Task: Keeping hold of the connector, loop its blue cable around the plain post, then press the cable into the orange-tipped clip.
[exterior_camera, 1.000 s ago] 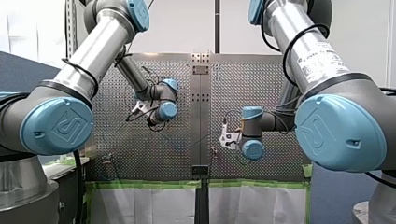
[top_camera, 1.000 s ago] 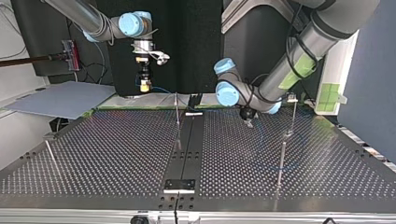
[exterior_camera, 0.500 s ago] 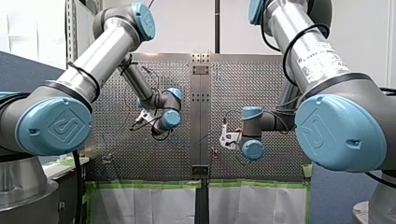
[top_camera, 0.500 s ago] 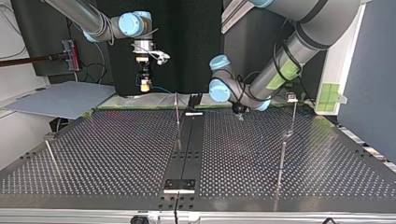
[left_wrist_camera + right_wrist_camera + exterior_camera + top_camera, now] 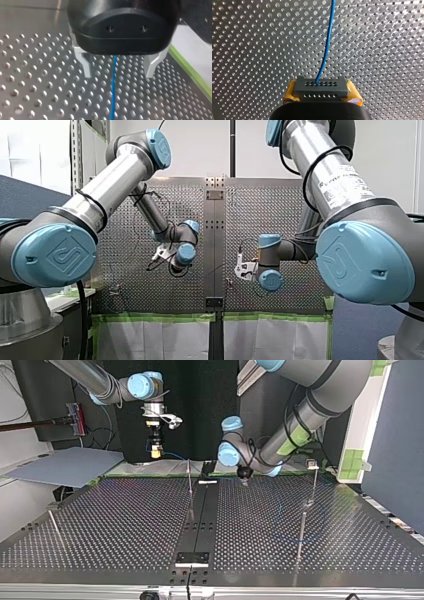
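Blue cable (image 5: pixel 113 95) lies lengthwise between my left gripper's (image 5: pixel 119 75) open, empty fingers (image 5: pixel 84 62); my right gripper (image 5: pixel 156 452), upper left in the top view, clamps the connector (image 5: pixel 321 87).

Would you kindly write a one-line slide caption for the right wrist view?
My right gripper clamps the dark connector between yellow pads, its blue cable running ahead over the perforated table.

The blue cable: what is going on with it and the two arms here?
My right gripper is shut on the dark connector, and the blue cable runs out from it over the perforated table. My left gripper hangs low over the table with its metal fingers open; the cable passes between them, not gripped.
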